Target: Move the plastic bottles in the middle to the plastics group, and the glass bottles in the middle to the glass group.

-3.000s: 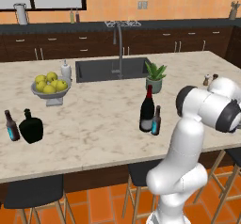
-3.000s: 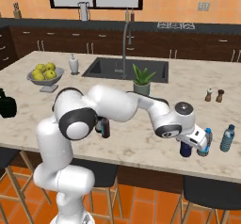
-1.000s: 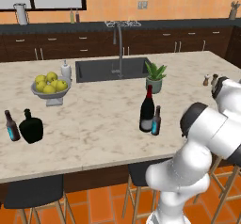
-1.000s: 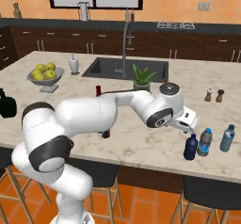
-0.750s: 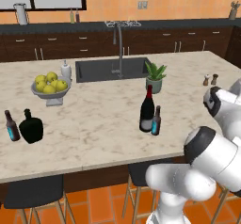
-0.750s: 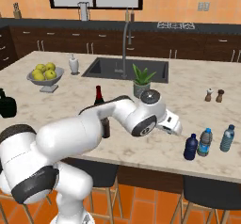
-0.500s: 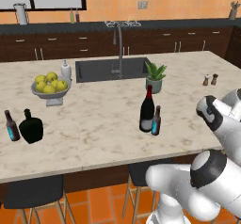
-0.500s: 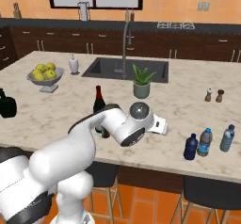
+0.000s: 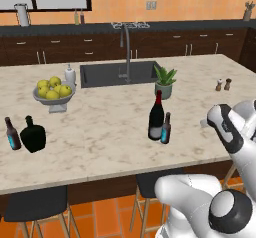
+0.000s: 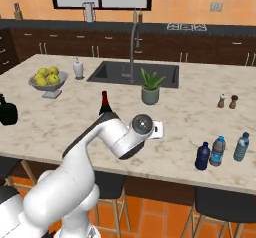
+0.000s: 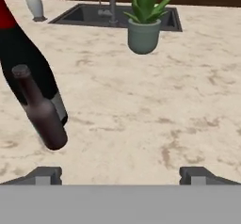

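Hovering gripper (image 11: 120, 173) level, wide open | beer bottle (image 11: 41, 111) front-left

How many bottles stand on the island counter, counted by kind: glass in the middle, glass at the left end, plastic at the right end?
Glass, middle: 2, wine bottle and beer bottle
Glass, left end: 2, small beer bottle and black flask
Plastic, right end: 3, dark blue bottle and two clear bottles
Total: 7

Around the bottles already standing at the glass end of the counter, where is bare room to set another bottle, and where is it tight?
Bare marble counter runs from the squat black flask toward the tall red-foiled wine bottle. It is tight between flask and cyan-labelled brown beer bottle.
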Tool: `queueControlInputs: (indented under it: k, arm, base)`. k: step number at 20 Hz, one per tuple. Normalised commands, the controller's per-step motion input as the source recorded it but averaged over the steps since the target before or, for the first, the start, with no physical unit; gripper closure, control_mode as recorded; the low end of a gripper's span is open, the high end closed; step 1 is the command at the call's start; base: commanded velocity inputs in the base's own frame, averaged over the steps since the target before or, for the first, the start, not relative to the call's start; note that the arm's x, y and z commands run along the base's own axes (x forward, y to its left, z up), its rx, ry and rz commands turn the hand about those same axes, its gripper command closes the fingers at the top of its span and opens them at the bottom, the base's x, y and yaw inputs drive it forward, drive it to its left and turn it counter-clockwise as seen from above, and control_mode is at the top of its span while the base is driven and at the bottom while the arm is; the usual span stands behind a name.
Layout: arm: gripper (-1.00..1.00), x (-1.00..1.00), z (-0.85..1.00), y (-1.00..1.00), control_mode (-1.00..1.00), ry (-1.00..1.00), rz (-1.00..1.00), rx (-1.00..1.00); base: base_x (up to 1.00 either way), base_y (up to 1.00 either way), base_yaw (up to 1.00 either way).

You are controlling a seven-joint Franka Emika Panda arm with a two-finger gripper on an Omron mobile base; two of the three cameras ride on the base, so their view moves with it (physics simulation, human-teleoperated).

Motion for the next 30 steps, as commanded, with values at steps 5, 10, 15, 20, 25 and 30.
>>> queueControlInputs:
  k: [5,10,15,20,25,30]
  arm:
    - [-1.00,-0.05,-0.06,0.12,-1.00,-0.23,0.17,0.00]
    - [-1.00,0.00,-0.37,0.26,-1.00,-0.16,0.30,0.06]
    - [-1.00,0.02,-0.19,0.32,-1.00,-0.17,0.24,0.01]
    - [-1.00,0.09,-0.02,0.35,-1.00,-0.01,0.16,0.00]
    - [-1.00,0.00,-0.11,0.36,-1.00,0.00,0.09,0.00]
    - [-1.00,0.48,-0.38,0.26,-1.00,0.00,0.05,0.03]
  base:
    - [0.00,0.00,0.00]
    - [0.00,0.00,0.00]
    - [0.00,0.00,0.00]
    - [0.00,0.00,0.00]
    - [0.00,0.00,0.00]
    - [0.00,0.00,0.00]
